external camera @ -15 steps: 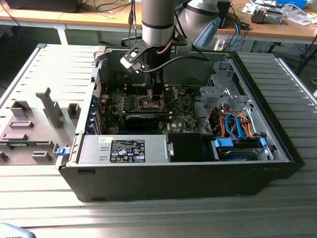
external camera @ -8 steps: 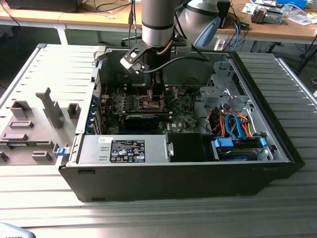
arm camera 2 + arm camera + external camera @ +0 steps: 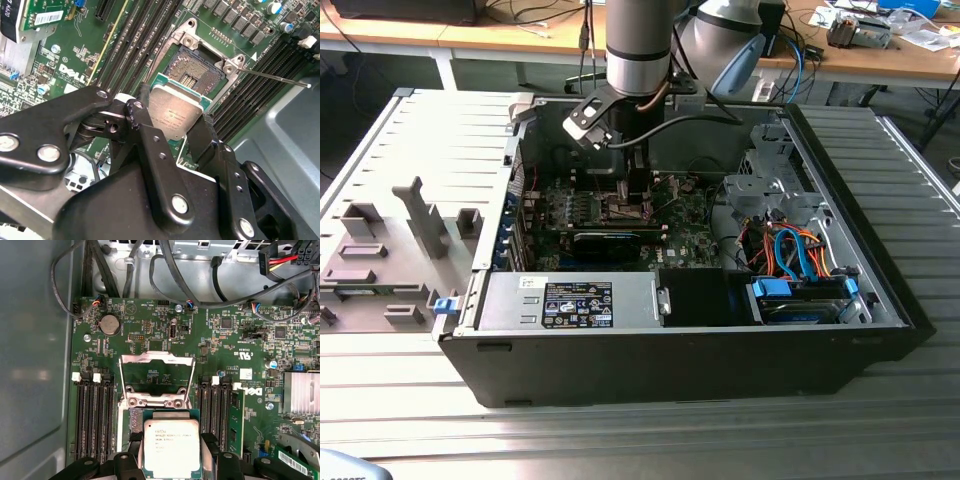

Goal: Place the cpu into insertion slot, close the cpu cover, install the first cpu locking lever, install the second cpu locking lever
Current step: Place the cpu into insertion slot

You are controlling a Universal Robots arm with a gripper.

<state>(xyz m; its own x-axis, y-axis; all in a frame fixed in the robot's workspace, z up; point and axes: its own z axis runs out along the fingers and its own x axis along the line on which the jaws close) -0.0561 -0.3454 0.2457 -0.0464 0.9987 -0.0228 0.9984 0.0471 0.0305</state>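
My gripper (image 3: 175, 112) is shut on the cpu (image 3: 176, 114), a flat square chip with a silver-grey top, with one black finger (image 3: 150, 135) on each of two opposite edges. The chip hangs tilted just over the near edge of the insertion slot (image 3: 195, 70), whose pin field lies open and bare. In the first wrist view the cpu (image 3: 171, 447) sits just in front of the hinge of the cpu cover (image 3: 157, 357), which stands raised and open. A thin locking lever (image 3: 275, 78) sticks out from the socket's side. In the exterior view the arm reaches down into the open case, with the gripper (image 3: 635, 190) low over the board.
Black memory slots (image 3: 92, 415) flank the socket on both sides. A long black card (image 3: 605, 243) and a power supply (image 3: 570, 300) lie toward the case front. Orange and blue cables (image 3: 795, 250) fill the exterior view's right. The case wall (image 3: 35, 365) rises beside the board.
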